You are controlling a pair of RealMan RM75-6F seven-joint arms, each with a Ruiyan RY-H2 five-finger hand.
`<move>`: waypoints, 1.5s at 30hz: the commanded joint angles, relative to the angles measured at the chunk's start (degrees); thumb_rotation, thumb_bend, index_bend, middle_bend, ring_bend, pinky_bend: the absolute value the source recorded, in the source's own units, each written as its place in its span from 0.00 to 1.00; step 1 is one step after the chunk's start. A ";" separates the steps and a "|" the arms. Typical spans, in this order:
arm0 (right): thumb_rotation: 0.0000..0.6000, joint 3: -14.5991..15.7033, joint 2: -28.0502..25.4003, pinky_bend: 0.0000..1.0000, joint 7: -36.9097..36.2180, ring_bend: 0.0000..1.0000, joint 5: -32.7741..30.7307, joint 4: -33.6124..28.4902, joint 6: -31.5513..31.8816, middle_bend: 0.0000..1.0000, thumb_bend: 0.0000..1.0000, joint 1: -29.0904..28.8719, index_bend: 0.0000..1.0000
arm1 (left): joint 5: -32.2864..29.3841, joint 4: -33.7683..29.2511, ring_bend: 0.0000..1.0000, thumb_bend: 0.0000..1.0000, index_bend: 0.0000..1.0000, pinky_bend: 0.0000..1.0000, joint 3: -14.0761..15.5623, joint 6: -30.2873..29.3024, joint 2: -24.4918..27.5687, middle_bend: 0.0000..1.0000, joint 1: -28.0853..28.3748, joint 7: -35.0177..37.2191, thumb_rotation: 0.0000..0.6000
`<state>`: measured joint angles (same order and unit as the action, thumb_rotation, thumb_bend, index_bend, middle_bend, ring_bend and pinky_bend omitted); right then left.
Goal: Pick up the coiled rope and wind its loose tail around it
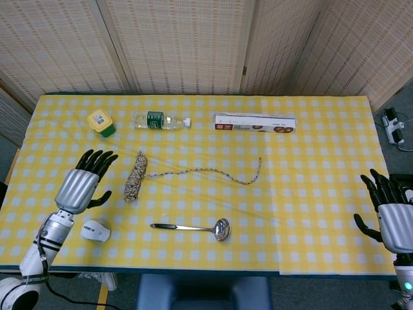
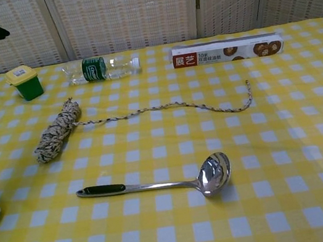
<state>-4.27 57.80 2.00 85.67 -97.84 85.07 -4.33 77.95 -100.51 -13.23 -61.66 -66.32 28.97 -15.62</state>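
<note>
Looking down from the head view, your left hand [image 1: 82, 185] hovers over the yellow-and-white checked tablecloth [image 1: 310, 161] with its dark fingers spread and nothing in them, just left of the speckled coiled rope bundle [image 1: 135, 175]. That placement reads as a reach set up for the pick: the coil lies untouched, slanted, and its single loose tail [image 1: 213, 172] trails rightward in a shallow wave, ending in an upturned tip. Your right hand [image 1: 392, 219] waits over the table's right edge, fingers likewise apart and empty, probably kept clear until the tail needs winding.

Count one of each bystander here: one yellow-lidded green jar [image 1: 101, 122], one clear plastic bottle with a green label [image 1: 159, 120] lying on its side, one long white-and-red wrap box [image 1: 255, 123], one white computer mouse [image 1: 95, 230] just below your left hand, and one steel ladle with a black handle [image 1: 192, 227] near the front edge. The far three sit in a row along the back, well apart from the rope.

From the chest view, only dark fingertips of your left hand show at the upper left corner, one above the jar [image 2: 24, 82] and one beside it; their posture cannot be judged there. Your right hand is absent. The coil [image 2: 56, 133] sits left of centre, its tail [image 2: 172, 108] running toward the box [image 2: 227, 50], with the ladle [image 2: 160, 184] nearer you and the bottle [image 2: 102, 68] behind.
</note>
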 commanded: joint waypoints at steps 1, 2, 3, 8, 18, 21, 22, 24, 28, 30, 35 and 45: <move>0.98 0.02 -0.09 0.00 -0.06 0.03 0.02 -0.07 0.11 0.00 0.38 0.09 0.00 | -4.47 2.55 0.08 0.34 0.10 0.04 -1.39 4.67 -4.69 0.09 4.84 -3.38 1.00; 0.98 0.07 -0.18 0.00 -0.12 0.03 0.03 -0.09 0.11 0.00 0.38 0.13 0.00 | -5.99 3.58 0.08 0.33 0.10 0.04 -1.49 5.69 -6.23 0.09 6.01 -4.33 1.00; 0.98 0.10 -0.23 0.00 -0.18 0.03 0.03 -0.10 0.09 0.00 0.38 0.16 0.00 | -7.22 4.36 0.07 0.31 0.09 0.04 -1.49 6.40 -7.35 0.08 6.81 -5.16 1.00; 0.98 0.24 -0.21 0.00 -0.54 0.03 -0.04 0.18 0.02 0.00 0.38 0.29 0.00 | -12.98 9.01 0.05 0.25 0.08 0.03 -1.36 8.68 -13.47 0.05 10.40 -8.35 1.00; 0.98 0.41 0.14 0.00 -1.81 0.03 0.00 1.27 0.00 0.00 0.38 0.48 0.00 | -22.95 19.88 0.03 0.25 0.04 0.03 -1.55 7.22 -25.14 0.03 14.85 -14.68 1.00; 0.98 0.42 0.24 0.00 -2.18 0.03 -0.07 1.53 -0.07 0.00 0.38 0.51 0.00 | -25.09 22.91 0.02 0.25 0.04 0.03 -1.01 6.57 -27.66 0.02 15.77 -17.15 1.00; 0.98 0.45 0.23 0.00 -2.26 0.03 -0.07 1.59 -0.12 0.00 0.38 0.51 0.00 | -25.65 24.02 0.02 0.25 0.03 0.03 -0.86 6.21 -28.44 0.02 16.04 -18.04 1.00; 0.98 0.50 0.22 0.00 -2.38 0.03 -0.02 1.65 -0.23 0.00 0.38 0.49 0.00 | -27.75 25.93 0.01 0.25 0.02 0.04 -0.51 6.26 -29.61 0.01 16.66 -20.39 1.00; 0.98 0.53 0.16 0.00 -2.87 0.03 0.01 1.79 0.01 0.00 0.38 0.68 0.00 | -31.71 27.64 0.01 0.25 0.01 0.04 -0.09 6.02 -30.47 0.00 17.25 -23.93 1.00; 0.98 0.53 0.24 0.00 -3.00 0.03 -0.03 1.91 0.01 0.00 0.38 0.71 0.00 | -33.02 28.46 0.01 0.25 0.01 0.04 0.32 5.78 -30.71 0.00 17.32 -25.31 1.00; 0.98 0.69 0.38 0.00 -3.11 0.03 0.07 2.06 -0.38 0.00 0.38 0.61 0.00 | -35.24 31.96 0.00 0.25 0.00 0.04 1.21 3.42 -31.41 0.00 17.31 -29.27 1.00; 0.98 0.68 0.59 0.00 -3.23 0.03 0.32 2.11 -0.17 0.00 0.38 0.66 0.00 | -40.66 33.37 0.07 0.25 0.10 0.09 -0.35 6.19 -29.32 0.04 16.35 -27.97 1.00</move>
<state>-3.60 58.37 -1.23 85.97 -95.73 84.90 -3.66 37.53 -67.24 -13.11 -56.35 -96.10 45.62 -44.96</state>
